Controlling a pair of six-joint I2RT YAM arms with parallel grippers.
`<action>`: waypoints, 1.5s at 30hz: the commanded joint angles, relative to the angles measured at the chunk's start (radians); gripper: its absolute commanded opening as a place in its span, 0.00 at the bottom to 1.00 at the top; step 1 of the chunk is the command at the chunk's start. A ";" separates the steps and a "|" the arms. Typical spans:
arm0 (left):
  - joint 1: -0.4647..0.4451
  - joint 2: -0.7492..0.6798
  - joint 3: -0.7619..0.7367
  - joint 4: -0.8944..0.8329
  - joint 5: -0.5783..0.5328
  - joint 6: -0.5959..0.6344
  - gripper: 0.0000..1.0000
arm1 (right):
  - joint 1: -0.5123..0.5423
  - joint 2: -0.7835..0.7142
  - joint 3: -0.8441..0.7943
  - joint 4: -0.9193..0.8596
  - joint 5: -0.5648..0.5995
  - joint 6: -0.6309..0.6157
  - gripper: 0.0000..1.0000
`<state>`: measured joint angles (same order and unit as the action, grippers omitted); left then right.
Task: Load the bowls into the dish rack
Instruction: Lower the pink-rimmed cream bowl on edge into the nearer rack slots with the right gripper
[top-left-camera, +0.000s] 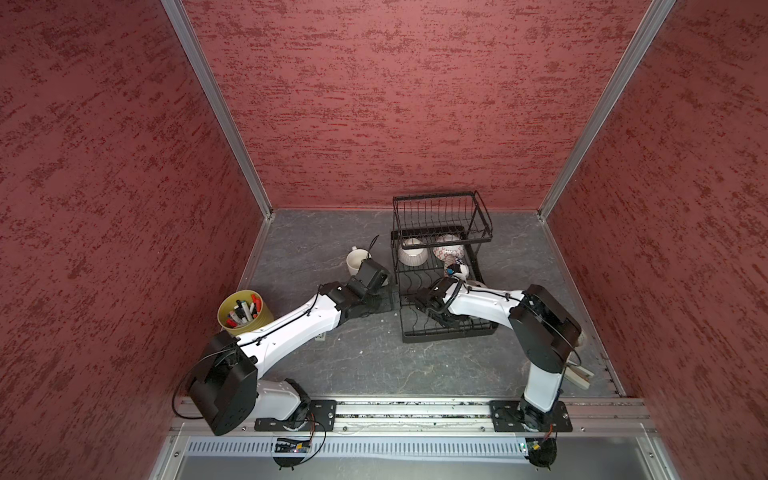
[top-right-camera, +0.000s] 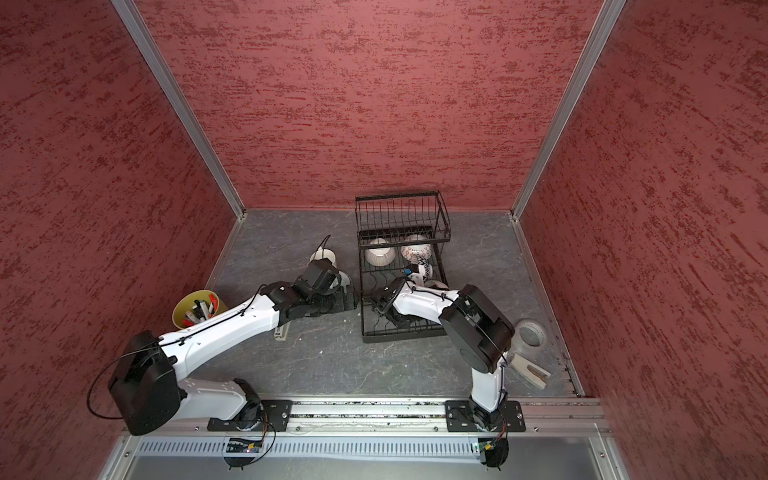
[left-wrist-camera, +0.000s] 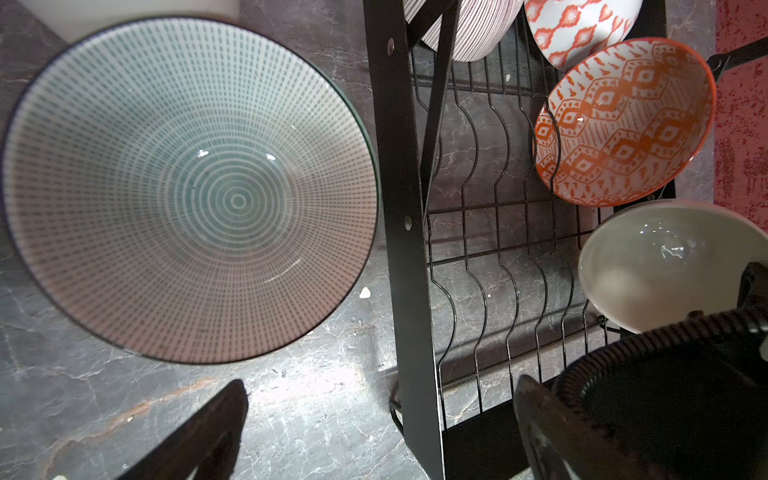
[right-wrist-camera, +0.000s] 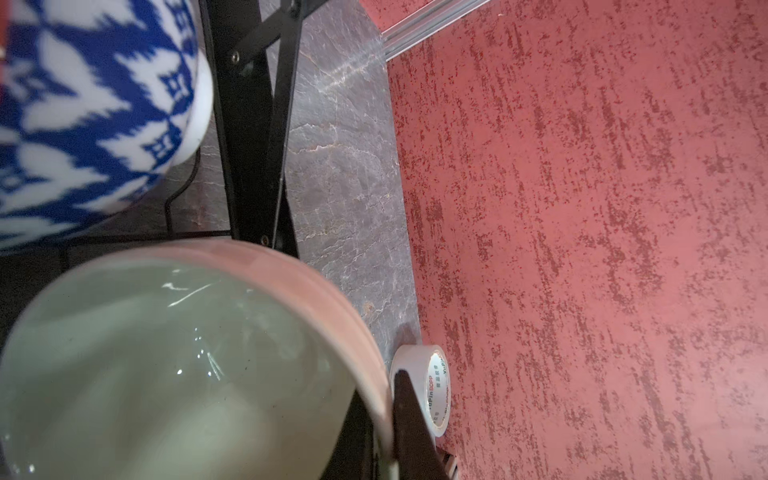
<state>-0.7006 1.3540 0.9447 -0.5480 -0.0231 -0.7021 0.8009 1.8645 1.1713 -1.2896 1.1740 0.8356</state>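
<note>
At the back of the grey, veined stone-look table (top-left-camera: 365, 365), in both top views, a black wire dish rack (top-left-camera: 451, 332), two-tiered, long axis running from the arms' side toward the back wall, smaller basket raised over the far end; under that basket a ribbed striped bowl (top-left-camera: 412, 255) and an orange-patterned bowl (top-left-camera: 449, 250), both mouth down, foot rings showing; left of the rack a smooth cream mug (top-left-camera: 356, 261) and a yellow-green pot of markers (top-left-camera: 244, 312); to its right, in a top view, a white tape roll (top-right-camera: 531, 332) lying flat.

In the left wrist view, left gripper (left-wrist-camera: 380, 382) with dark fingers spread wide, clamped on nothing, over the table beside the rack; just outside the rack's flat black frame, a round dashed green bowl (left-wrist-camera: 187, 187), upright, mouth to the camera, rings of fine dashes closing on its centre; inside, among wavy wire dividers, an orange-lined bowl (left-wrist-camera: 623, 124) tipped on edge, mouth toward the camera.

In the right wrist view, right gripper (right-wrist-camera: 380, 395) closed on the thick rim of a glazed pale green bowl (right-wrist-camera: 166, 365), one finger inside, one outside, at the rack's right side; beyond it the curved wall of a blue-and-white bowl (right-wrist-camera: 83, 116).
</note>
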 joint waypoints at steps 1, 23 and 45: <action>0.011 -0.024 -0.016 0.014 0.005 0.006 0.99 | -0.003 0.030 0.021 -0.027 0.039 0.047 0.00; 0.033 -0.049 -0.043 0.023 0.013 0.006 1.00 | 0.044 0.129 0.074 0.013 -0.022 -0.003 0.00; 0.042 -0.067 -0.061 0.026 0.018 0.006 1.00 | 0.103 0.239 0.131 -0.097 -0.071 0.119 0.00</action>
<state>-0.6659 1.3067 0.8959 -0.5304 -0.0044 -0.7021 0.8833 2.0571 1.3045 -1.5223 1.2499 0.9150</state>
